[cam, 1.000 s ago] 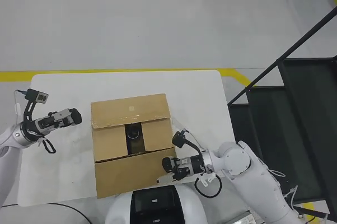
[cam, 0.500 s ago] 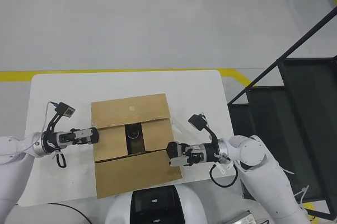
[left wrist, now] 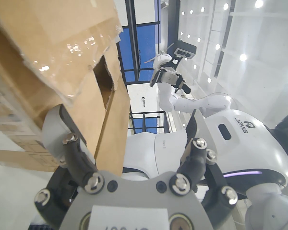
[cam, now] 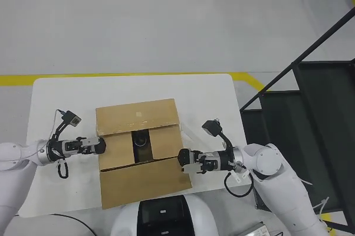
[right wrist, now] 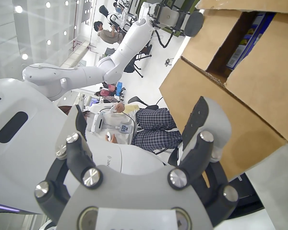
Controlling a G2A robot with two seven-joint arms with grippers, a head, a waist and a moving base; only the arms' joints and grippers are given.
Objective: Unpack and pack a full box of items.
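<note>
My left gripper (cam: 98, 144) is wide open and empty, one finger seemingly against the left wall of the brown cardboard box (cam: 136, 118). My right gripper (cam: 184, 160), equally open and empty, sits just beside the right wall. The box lies between them on the white table (cam: 59, 100), its long axis running away from me, its flaps parted over a dark item (cam: 142, 143)

Bright even light (ceiling spots (left wrist: 258, 2) flare); wrist views warp edgeward.

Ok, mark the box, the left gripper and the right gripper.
box (cam: 143, 184), top view, on the near flap's top face.
left gripper (cam: 101, 144), top view, between its fingertips at the box's side.
right gripper (cam: 184, 160), top view, between its fingertips beside the box.
</note>
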